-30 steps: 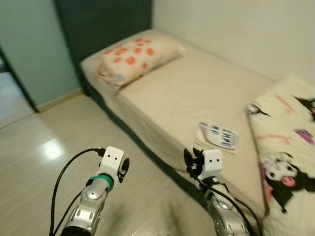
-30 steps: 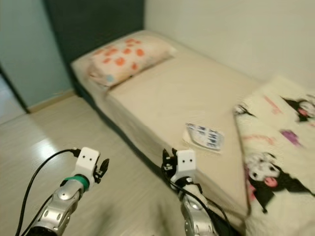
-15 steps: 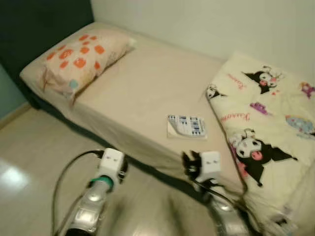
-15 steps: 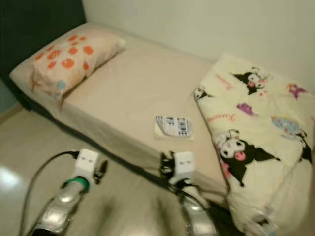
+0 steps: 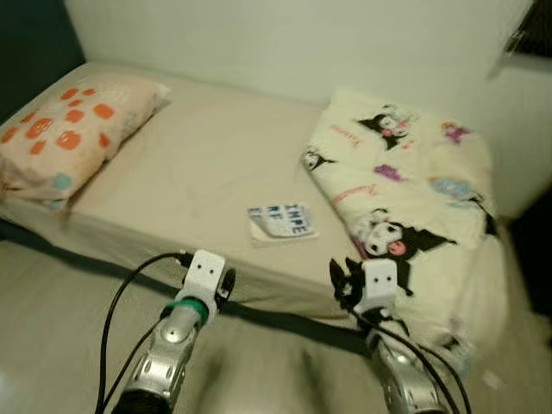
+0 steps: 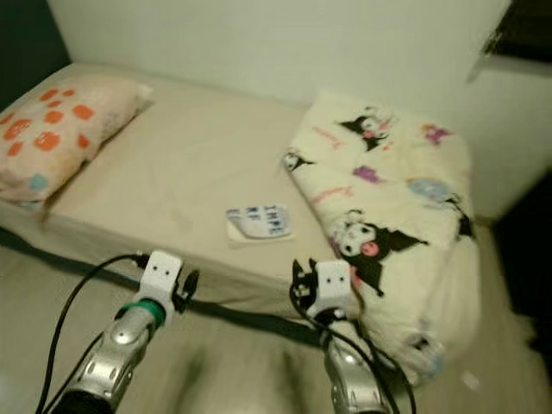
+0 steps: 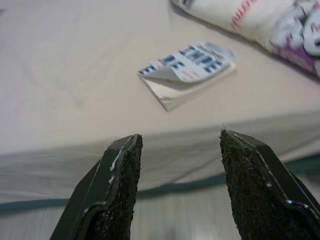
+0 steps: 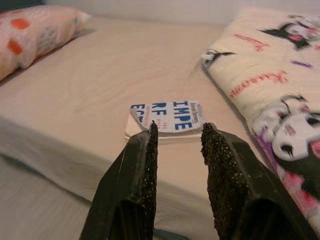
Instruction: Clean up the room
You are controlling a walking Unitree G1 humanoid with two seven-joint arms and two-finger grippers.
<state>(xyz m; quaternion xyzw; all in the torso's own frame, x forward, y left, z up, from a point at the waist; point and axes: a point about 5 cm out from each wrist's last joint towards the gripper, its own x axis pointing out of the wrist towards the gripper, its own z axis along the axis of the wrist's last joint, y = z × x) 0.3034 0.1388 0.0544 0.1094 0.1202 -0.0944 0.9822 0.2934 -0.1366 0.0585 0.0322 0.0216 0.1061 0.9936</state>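
Both grippers held out short of the bed, a book lying near the mattress edge.

Nearest, the left gripper [image 7: 177, 185] hangs over the floor just short of the bed [image 5: 185, 185], its two black fingers [image 7: 117, 192] spread wide with nothing between them; the right gripper [image 8: 177, 165] is beside it, its fingers [image 8: 142, 175] a narrow gap apart and also empty. Past them, on the beige sheet close to the near edge, lies a book [image 5: 283, 222] with a blue and white cover, its front cover curling up a little. Just beside it, to the right, a folded cream blanket [image 5: 401, 185] with cartoon prints hangs over the bed's side. Farther left, a pillow [image 5: 65, 134] with orange spots lies at the bed's end, though that corner is somewhat blurred. A pale wall [image 5: 285, 39] runs behind.
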